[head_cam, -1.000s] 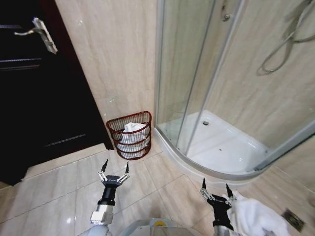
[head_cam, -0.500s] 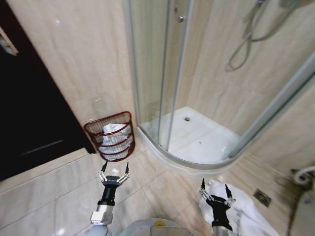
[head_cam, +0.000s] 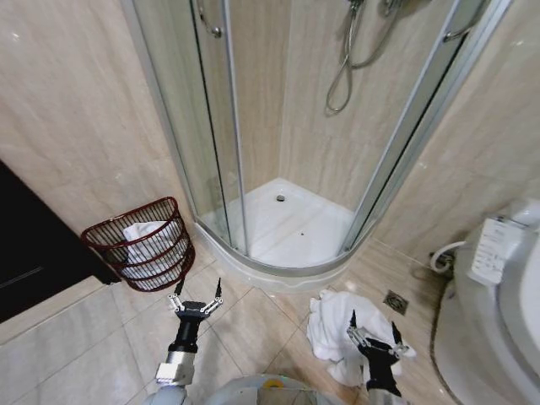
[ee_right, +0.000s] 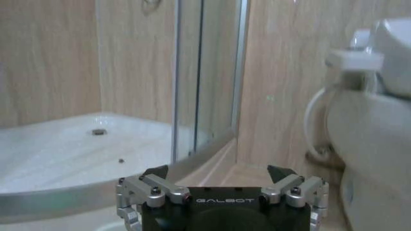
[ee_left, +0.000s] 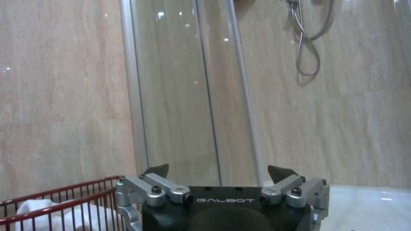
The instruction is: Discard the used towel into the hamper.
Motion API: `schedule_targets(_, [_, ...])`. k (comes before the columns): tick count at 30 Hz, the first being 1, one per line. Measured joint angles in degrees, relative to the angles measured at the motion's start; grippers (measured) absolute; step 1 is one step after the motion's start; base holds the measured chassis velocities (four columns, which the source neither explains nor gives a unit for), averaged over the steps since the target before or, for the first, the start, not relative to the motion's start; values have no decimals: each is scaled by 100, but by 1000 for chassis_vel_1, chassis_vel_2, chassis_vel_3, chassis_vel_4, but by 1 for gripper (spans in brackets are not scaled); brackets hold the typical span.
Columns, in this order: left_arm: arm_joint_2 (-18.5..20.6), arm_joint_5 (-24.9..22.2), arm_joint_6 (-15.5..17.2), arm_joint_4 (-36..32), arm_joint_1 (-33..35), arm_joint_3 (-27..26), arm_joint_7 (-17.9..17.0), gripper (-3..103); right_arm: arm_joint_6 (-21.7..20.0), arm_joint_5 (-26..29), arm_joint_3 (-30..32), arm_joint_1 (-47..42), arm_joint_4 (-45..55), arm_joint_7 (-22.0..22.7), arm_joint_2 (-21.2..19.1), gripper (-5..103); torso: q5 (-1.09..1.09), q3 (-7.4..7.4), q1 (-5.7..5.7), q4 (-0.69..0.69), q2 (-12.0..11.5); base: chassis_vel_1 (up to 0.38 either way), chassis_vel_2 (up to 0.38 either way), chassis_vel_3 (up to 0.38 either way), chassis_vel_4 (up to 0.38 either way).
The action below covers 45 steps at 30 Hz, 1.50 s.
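Head view: the hamper stood on the tiled floor against the wall, just beside the shower enclosure and to the robot's left. White cloth already lay inside it. A crumpled white towel lay on the floor in front of the shower tray's curved edge, between the tray and the toilet, well apart from the hamper. The left gripper was held low over the floor, near the hamper, its fingers spread wide and nothing between them. The right gripper was positioned over the towel, fingers likewise parted and empty; contact with the cloth could not be determined.

Left wrist view: the left gripper was released, both fingertips apart with the glass shower door visible behind. The hamper's red wire rim appeared beside the gripper, with white cloth inside. A shower hose hung on the far wall.

Right wrist view: the right gripper was released and holding nothing. The shower tray with its drain lay beyond it, and the toilet stood to one side.
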Motion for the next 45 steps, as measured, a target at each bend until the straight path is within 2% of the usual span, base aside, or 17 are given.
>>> schedule_targets(4, [-4, 10, -3, 7, 30, -1, 47, 100, -268, 466, 188, 167, -206, -315, -32, 100, 0, 0, 0, 0, 0, 0, 0, 0, 0])
schedule_targets(8, [-28, 21, -10, 7, 58, -8, 56, 100, -638, 715, 489, 472, -565, -981, -14, 100, 2, 0, 0, -1, 1, 0, 0, 0, 0])
schedule_targets(12, [-37, 23, -22, 0, 83, -30, 55, 100, -941, 943, 552, 628, -695, -1144, -149, 100, 2, 1, 0, 0, 1, 0, 0, 0, 0])
schedule_targets(15, [-48, 18, -49, -19, 128, -75, 41, 100, -1421, 1179, 648, 797, -830, -1434, -323, 100, 1, 1, 0, 0, 1, 0, 0, 0, 0])
schedule_targets(17, [-51, 14, -61, -20, 141, -86, 33, 100, -1521, 1186, 682, 873, -925, -1531, -363, 100, 1, 1, 0, -1, 1, 0, 0, 0, 0])
schedule_targets(20, [-51, -2, -89, -19, 171, -116, -17, 100, -1962, 1321, 730, 1181, -1244, -1714, -524, 100, 1, 1, 0, 0, 1, 0, 0, 0, 0])
schedule_targets(26, [-48, -33, -102, -8, 169, -151, -32, 100, -2232, 1432, 812, 1658, -1787, -2130, -726, 100, 2, 1, 0, 0, 1, 0, 0, 0, 0])
schedule_targets(29, [-46, -43, -102, 17, 140, -162, -36, 100, -2424, 1568, 880, 1934, -2048, -2699, -906, 100, 1, 1, 0, 0, 1, 0, 0, 0, 0])
schedule_targets(30, [-46, -43, -102, 17, 140, -162, -36, 100, -2424, 1568, 880, 1934, -2048, -2699, -906, 100, 1, 1, 0, 0, 1, 0, 0, 0, 0])
schedule_targets(33, [-34, -58, -89, 30, 116, -177, -37, 100, -2626, 1720, 941, 2220, -2309, -3396, -989, 100, 1, 1, 0, 0, 1, 0, 0, 0, 0])
schedule_targets(34, [-34, -58, -89, 30, 116, -177, -37, 100, -2626, 1720, 941, 2220, -2309, -3396, -989, 100, 1, 1, 0, 0, 1, 0, 0, 0, 0])
schedule_targets(36, [-29, -66, -70, 39, 81, -198, -37, 100, -2667, 1764, 968, 2326, -2449, -3827, -991, 100, 1, 1, 0, 0, 1, 0, 0, 0, 0])
schedule_targets(37, [-29, -66, -70, 39, 81, -198, -37, 100, -2667, 1764, 968, 2326, -2449, -3827, -991, 100, 1, 1, 0, 0, 1, 0, 0, 0, 0])
schedule_targets(39, [-22, -77, -36, 43, 37, -209, -37, 100, -2781, 1765, 972, 2369, -2557, -4134, -976, 100, 0, 2, 0, -1, 1, 0, 0, 0, 0])
schedule_targets(45, [-10, -83, 28, 43, -24, -210, -32, 100, -2927, 1757, 942, 2458, -2808, -4202, -885, 100, 1, 1, 0, 0, 2, 0, 0, 0, 0])
